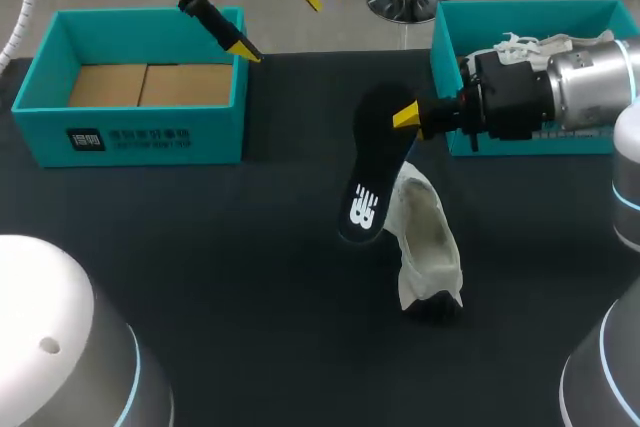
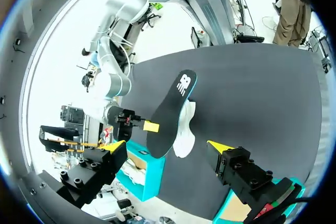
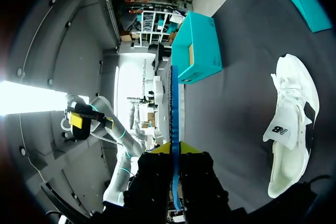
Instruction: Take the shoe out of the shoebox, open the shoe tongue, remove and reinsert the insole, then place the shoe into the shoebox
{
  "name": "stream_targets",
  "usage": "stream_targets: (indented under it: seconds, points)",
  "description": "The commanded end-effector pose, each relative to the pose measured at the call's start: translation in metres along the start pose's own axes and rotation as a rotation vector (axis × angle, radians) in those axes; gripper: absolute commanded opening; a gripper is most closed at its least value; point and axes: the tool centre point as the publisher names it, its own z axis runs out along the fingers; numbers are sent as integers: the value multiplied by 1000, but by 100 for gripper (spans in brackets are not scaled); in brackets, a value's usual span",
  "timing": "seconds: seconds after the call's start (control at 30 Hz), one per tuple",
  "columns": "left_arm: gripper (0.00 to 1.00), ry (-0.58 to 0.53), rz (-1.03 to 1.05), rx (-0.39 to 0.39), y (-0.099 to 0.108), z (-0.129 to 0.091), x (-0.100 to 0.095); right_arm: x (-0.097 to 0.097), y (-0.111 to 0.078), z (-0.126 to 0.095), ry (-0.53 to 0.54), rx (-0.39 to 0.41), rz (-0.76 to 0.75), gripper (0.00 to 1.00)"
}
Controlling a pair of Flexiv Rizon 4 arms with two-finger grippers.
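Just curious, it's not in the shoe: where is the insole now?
In the head view the insole is held up near the middle, pinched in the right gripper, right beside the white shoe.

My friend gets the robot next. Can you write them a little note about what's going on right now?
Right gripper: shut on the insole, held up beside the shoe.
Left gripper: open, empty, above the left box.
Shoe: lying on the table, between the boxes.
Done: shoe out, insole out.
Left: put the insole back in, then put the shoe into the box.
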Motion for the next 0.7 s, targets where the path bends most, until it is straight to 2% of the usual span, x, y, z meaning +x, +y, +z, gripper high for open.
stream_targets:
  seconds: [0.03, 0.2, 0.3, 0.43, 0.5, 0.7]
  points:
    - [100, -399, 10, 29, -10, 6, 30, 0, 1, 2, 0, 0, 0, 0]
    - [100, -491, 5, 25, -14, 7, 38, 0, 1, 2, 0, 0, 0, 0]
    - [100, -507, 1, 16, -15, 9, 41, 0, 1, 2, 0, 0, 0, 0]
    - [100, -501, -21, -5, -16, 11, 43, 0, 1, 2, 0, 0, 0, 0]
    - [100, -460, -96, -16, -13, 14, 42, 0, 1, 2, 0, 0, 0, 0]
    - [100, -460, -96, -16, -13, 14, 42, 0, 1, 2, 0, 0, 0, 0]
